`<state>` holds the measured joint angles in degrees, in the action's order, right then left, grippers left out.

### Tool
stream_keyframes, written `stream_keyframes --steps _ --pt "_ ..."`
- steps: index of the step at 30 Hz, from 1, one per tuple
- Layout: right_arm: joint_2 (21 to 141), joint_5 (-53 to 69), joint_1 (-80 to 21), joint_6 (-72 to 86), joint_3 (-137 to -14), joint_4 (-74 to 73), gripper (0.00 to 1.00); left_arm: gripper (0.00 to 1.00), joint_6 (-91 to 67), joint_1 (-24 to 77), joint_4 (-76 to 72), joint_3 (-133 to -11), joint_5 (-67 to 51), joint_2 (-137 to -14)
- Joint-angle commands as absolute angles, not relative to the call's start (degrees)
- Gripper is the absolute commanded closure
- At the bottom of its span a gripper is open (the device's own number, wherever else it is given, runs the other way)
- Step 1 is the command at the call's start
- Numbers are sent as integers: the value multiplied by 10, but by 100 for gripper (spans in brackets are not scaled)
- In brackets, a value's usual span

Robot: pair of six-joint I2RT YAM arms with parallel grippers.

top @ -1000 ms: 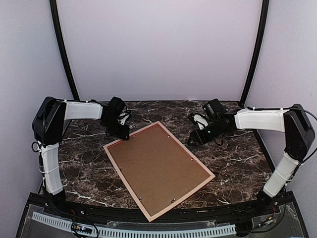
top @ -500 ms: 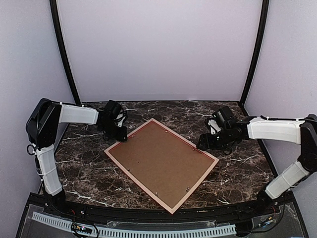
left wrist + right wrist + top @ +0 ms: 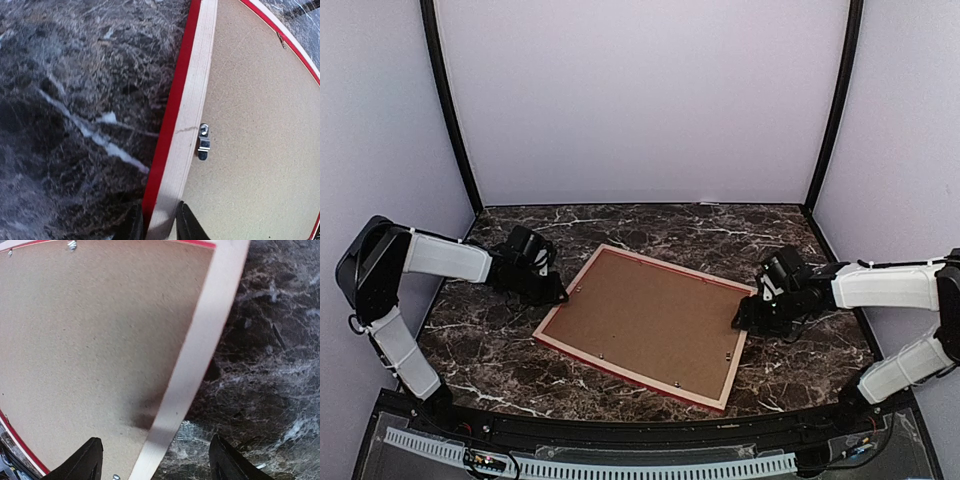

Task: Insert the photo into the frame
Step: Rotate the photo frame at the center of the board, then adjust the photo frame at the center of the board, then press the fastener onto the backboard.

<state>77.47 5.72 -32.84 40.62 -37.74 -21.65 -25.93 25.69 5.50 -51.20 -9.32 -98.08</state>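
You've got the marble table (image 3: 620, 225) under everything. The frame (image 3: 192, 100) sits back-up near the middle, turned askew, with the brown backing board (image 3: 645, 320) filling it. L gripper (image 3: 555, 293) is clamped on the frame's left rail, a finger on each side. R gripper (image 3: 745, 322) straddles the right rail w/ jaws wide apart, no pinch. Small metal clip (image 3: 203, 141) sits at the left rail's inner edge.
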Motion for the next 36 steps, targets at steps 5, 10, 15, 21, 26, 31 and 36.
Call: stream_keyframes --steps 5,10,15,21,26,31,36 --pt "795 38 -327 421 -358 -179 33 69 -358 332 79 -424 -98 -898" --pt "851 17 -314 373 -391 -182 47 62 -404 405 103 -397 -93 -842" --pt "890 -8 -294 310 -429 -203 64 51 -423 431 151 -382 -72 -763" --pt "901 -20 -288 282 -452 -218 69 25 -377 432 214 -429 10 -750" --pt "907 -15 -288 281 -449 -211 69 22 -332 431 261 -494 58 -828" --pt "908 -14 -287 280 -446 -209 69 24 -302 429 271 -534 70 -878" --pt "908 -12 -287 277 -449 -207 70 29 -289 425 264 -549 67 -915"
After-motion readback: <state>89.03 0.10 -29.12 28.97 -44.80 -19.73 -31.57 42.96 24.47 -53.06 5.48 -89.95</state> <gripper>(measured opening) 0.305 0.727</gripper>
